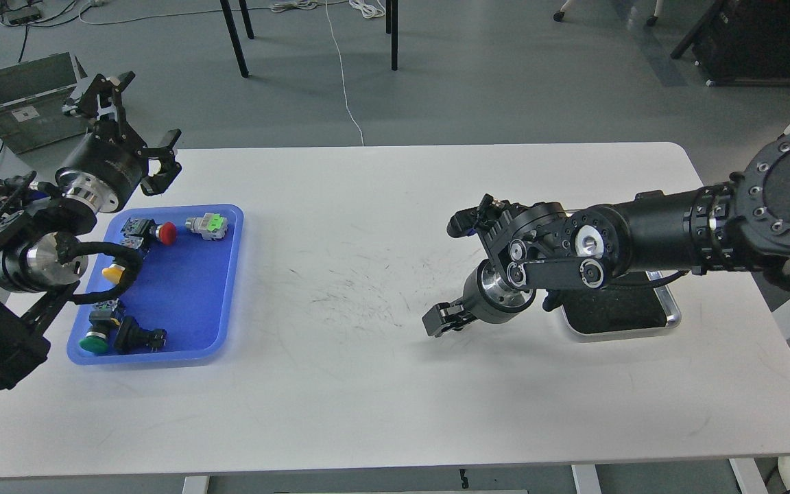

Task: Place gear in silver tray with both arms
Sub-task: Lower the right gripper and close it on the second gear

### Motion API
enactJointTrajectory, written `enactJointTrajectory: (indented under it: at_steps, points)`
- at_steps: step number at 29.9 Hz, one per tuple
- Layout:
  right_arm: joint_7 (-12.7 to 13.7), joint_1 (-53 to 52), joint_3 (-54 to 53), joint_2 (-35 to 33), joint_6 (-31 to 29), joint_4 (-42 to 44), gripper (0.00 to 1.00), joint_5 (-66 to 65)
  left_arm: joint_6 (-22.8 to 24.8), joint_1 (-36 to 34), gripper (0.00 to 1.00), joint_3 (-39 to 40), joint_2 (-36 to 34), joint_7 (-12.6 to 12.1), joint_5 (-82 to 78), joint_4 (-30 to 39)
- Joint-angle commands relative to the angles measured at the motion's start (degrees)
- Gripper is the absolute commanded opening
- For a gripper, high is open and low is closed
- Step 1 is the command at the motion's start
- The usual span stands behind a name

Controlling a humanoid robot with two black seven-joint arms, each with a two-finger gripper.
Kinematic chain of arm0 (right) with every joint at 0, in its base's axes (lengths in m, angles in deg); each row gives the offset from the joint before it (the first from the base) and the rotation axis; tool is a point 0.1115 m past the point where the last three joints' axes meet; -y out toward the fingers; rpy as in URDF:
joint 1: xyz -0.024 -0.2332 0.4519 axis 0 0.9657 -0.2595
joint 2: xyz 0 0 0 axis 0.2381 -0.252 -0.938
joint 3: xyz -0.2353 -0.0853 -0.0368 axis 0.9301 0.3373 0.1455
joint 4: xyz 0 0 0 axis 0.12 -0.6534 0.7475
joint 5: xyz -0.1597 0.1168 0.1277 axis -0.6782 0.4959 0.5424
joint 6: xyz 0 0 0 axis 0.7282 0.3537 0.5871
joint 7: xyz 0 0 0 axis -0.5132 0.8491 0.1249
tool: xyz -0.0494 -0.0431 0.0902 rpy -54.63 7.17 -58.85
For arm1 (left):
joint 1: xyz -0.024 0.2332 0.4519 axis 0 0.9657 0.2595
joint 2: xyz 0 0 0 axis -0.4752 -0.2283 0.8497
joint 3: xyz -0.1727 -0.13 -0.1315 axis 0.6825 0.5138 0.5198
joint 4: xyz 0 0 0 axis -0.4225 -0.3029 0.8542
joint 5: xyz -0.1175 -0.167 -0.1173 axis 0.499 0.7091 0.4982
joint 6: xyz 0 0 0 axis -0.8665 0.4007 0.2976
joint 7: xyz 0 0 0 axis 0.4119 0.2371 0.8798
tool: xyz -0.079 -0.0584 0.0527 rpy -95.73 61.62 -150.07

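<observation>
The silver tray lies at the right of the white table, its dark bottom bare where it shows; my right arm hides its far and left parts. My right gripper hangs low over the table left of the tray, pointing down-left; its fingers are dark and cannot be told apart. My left gripper is open wide and empty, raised above the far left corner of the table, just behind the blue tray. I cannot make out a gear.
A blue plastic tray at the left holds several parts: a red push button, a grey-green switch, a yellow part, a green button, a black switch. A grey crate stands on the floor.
</observation>
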Motion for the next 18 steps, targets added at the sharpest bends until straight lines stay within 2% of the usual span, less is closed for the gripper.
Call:
enactJointTrajectory:
  at_steps: [1,10,15,18]
  points:
    - [-0.02,0.74,0.01,0.01,0.08,1.08,0.9,-0.03,0.09,0.0,0.98,0.0,-0.33,0.09,0.09,-0.01]
    - [-0.11,2.33,-0.43,0.01,0.09,2.4,0.86,0.06,0.09,0.0,0.98,0.0,-0.42,0.71,0.09,-0.01]
    - [-0.11,2.33,-0.43,0.01,0.09,2.92,0.76,0.06,0.09,0.0,0.98,0.0,-0.59,0.71,0.09,-0.01]
    - [-0.2,2.33,-0.43,0.01,0.0,2.92,0.62,-0.03,0.09,0.0,0.98,0.0,-0.59,0.71,0.09,0.08]
